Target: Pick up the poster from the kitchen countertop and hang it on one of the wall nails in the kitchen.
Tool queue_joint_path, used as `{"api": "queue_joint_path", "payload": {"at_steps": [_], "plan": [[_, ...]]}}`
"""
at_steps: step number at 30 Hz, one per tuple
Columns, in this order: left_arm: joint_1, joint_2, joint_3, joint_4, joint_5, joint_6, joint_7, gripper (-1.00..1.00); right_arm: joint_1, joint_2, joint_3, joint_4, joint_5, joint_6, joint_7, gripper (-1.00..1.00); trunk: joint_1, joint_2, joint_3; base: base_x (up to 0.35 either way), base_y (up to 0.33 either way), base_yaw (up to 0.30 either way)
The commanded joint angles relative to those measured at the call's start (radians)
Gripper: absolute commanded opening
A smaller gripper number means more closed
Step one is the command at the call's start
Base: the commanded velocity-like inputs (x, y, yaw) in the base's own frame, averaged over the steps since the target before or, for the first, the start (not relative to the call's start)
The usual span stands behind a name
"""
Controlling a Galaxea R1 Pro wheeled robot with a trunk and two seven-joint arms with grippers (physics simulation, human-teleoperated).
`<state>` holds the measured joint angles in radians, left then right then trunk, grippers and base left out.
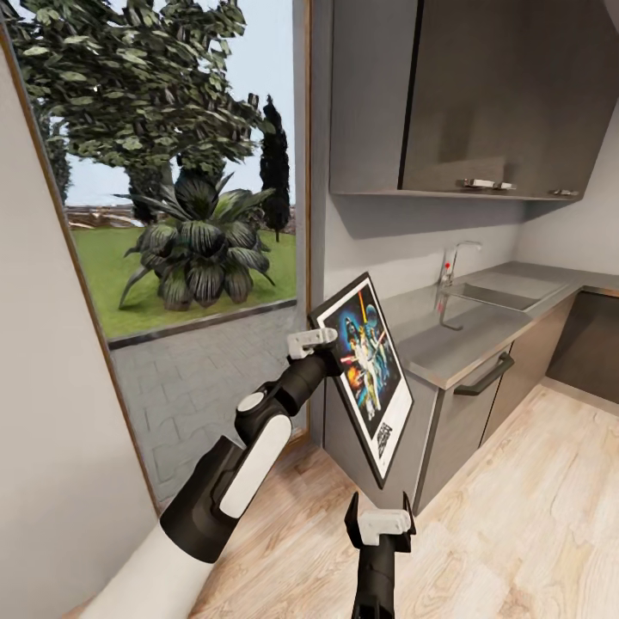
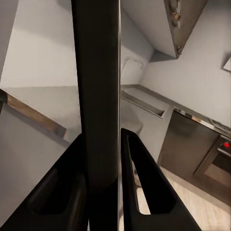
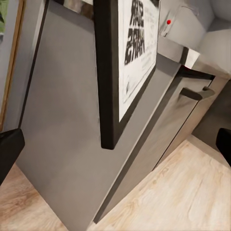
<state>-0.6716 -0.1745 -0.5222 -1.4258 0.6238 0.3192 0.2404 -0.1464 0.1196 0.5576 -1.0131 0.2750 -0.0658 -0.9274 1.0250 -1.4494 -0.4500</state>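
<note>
Poster airborne beside steel countertop, wood floor.

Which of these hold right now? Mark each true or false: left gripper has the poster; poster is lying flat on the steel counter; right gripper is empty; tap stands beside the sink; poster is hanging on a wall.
1. The left gripper grips the black-framed Star Wars poster by its edge. True.
2. The poster lies flat on the shiny grey steel countertop. False: it is held tilted in the air, off the counter's end.
3. The right gripper is open and holds nothing. True.
4. A chrome tap stands at the built-in sink. True.
5. The poster hangs on a wall. False: it is in the gripper.
</note>
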Motion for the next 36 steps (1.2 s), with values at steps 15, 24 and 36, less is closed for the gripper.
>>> {"api": "queue_joint_path", "payload": {"at_steps": [15, 24, 36], "plan": [[-0.001, 0.000, -0.009, -0.003, 0.012, 0.000, 0.010, -1.00, -0.008, 0.000, -0.001, -0.004, -0.002, -0.003, -0.002, 1.00, 0.000, -0.001, -0.001, 0.000, 0.000, 0.000], [0.000, 0.000, -0.011, -0.006, 0.013, 0.000, 0.010, -1.00, -0.019, -0.001, -0.003, 0.000, -0.010, -0.001, 0.002, 1.00, 0.000, -0.001, -0.001, 0.000, 0.000, 0.000], [-0.001, 0.000, -0.020, -0.008, 0.014, -0.036, 0.010, -1.00, -0.021, -0.002, -0.009, 0.001, -0.010, -0.003, 0.003, 1.00, 0.000, -0.001, -0.001, 0.000, 0.000, 0.000]]}}
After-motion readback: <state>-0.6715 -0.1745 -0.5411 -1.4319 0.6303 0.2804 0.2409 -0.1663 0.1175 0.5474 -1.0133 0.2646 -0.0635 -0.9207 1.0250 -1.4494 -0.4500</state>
